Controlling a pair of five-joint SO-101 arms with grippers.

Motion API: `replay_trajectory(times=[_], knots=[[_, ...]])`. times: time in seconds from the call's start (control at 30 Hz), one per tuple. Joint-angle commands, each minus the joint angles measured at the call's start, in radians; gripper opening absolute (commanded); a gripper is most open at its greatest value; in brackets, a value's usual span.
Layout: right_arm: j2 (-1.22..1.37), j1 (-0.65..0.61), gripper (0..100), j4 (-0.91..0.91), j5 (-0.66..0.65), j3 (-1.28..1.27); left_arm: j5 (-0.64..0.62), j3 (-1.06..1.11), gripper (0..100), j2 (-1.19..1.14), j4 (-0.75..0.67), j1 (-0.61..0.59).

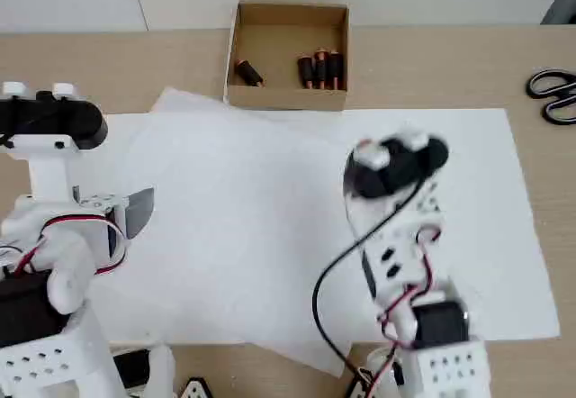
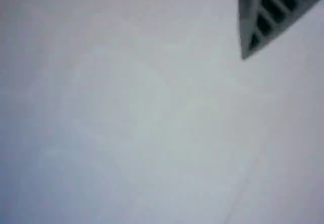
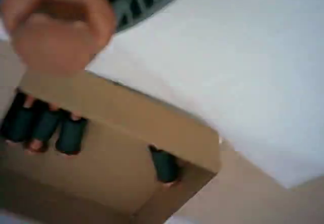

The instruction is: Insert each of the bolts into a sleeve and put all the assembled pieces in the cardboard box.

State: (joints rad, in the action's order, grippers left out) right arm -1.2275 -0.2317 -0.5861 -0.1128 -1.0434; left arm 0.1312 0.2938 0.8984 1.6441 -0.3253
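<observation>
The cardboard box (image 1: pixel 290 100) stands at the back of the table. In it, three dark sleeves with copper bolts (image 1: pixel 321 69) lie side by side, and one more assembled piece (image 1: pixel 248 73) lies apart near its left wall. My right gripper (image 3: pixel 76 16) hovers above the paper just in front of the box (image 3: pixel 126 117), shut on a copper-coloured piece (image 3: pixel 55 29), blurred and close to the camera. Beyond it, in the box, lie the three pieces (image 3: pixel 45 125) and the single one (image 3: pixel 164 165). My left gripper (image 1: pixel 137 211) hangs low over the paper at the left.
A large white paper sheet (image 1: pixel 261 245) covers the middle of the table. Black scissors (image 1: pixel 553 96) lie at the far right edge. The left arm's base stands at the front left and the right arm's base at the front right.
</observation>
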Motion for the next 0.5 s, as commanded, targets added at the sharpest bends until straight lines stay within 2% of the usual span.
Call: replay_trajectory(times=[0.0,0.2,0.47], knots=[[0.398,0.03,0.4,0.058,-0.002,0.374,0.011,-0.024,31,0.012,0.003,-0.002],[0.914,0.025,0.4,0.064,0.002,0.845,0.011,-0.024,31,0.012,0.023,-0.002],[1.498,0.004,0.4,0.254,0.046,1.321,0.011,0.039,31,0.012,0.021,-0.002]])
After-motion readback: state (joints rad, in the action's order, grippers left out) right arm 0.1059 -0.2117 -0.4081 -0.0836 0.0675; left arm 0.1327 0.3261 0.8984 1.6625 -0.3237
